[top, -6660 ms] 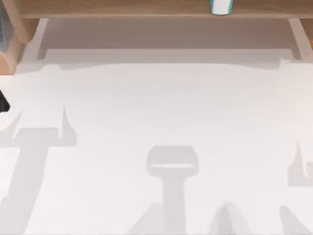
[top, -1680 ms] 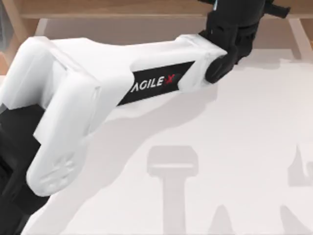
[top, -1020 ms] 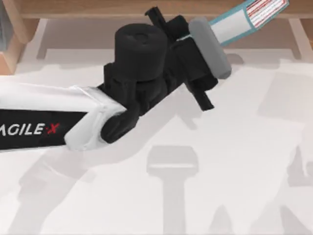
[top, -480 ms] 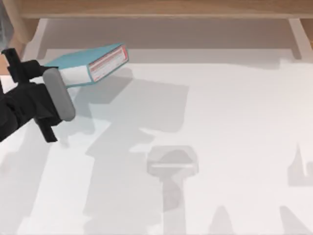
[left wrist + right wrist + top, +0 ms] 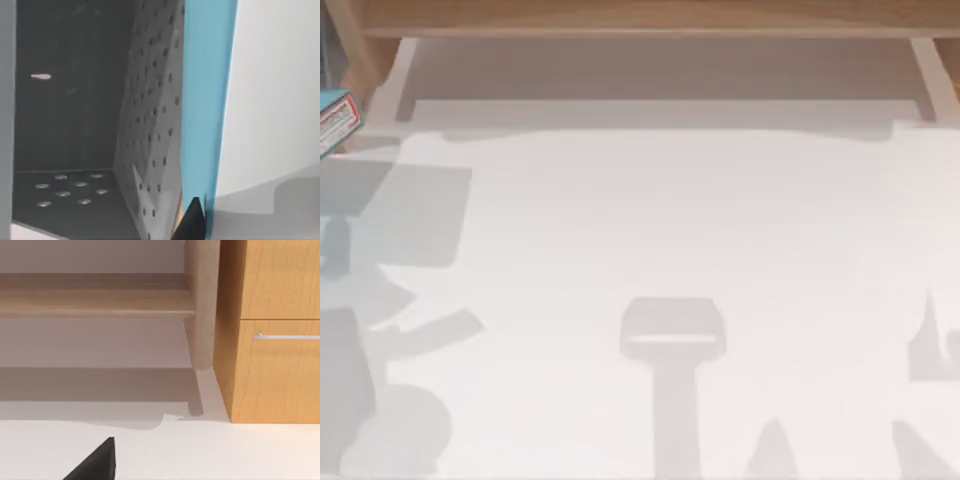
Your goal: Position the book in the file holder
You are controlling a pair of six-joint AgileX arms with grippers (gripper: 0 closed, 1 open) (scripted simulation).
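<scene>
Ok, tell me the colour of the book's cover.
Teal-blue; the left wrist view shows the book best, as a long blue band.

Book (image 5: pixel 334 112): teal-blue cover, white face, fine red lines on label; cover a bright teal strip (image 5: pixel 207 100) at left wrist. File holder (image 5: pixel 344 50): grey metal; inside (image 5: pixel 70 100) dark grey, dotted with small holes. Counter (image 5: pixel 670 220): white, grey shadows. Shelf board (image 5: pixel 640 18): tan wood. Cabinet (image 5: pixel 275 330): orange-tan grain, silver handle.
</scene>
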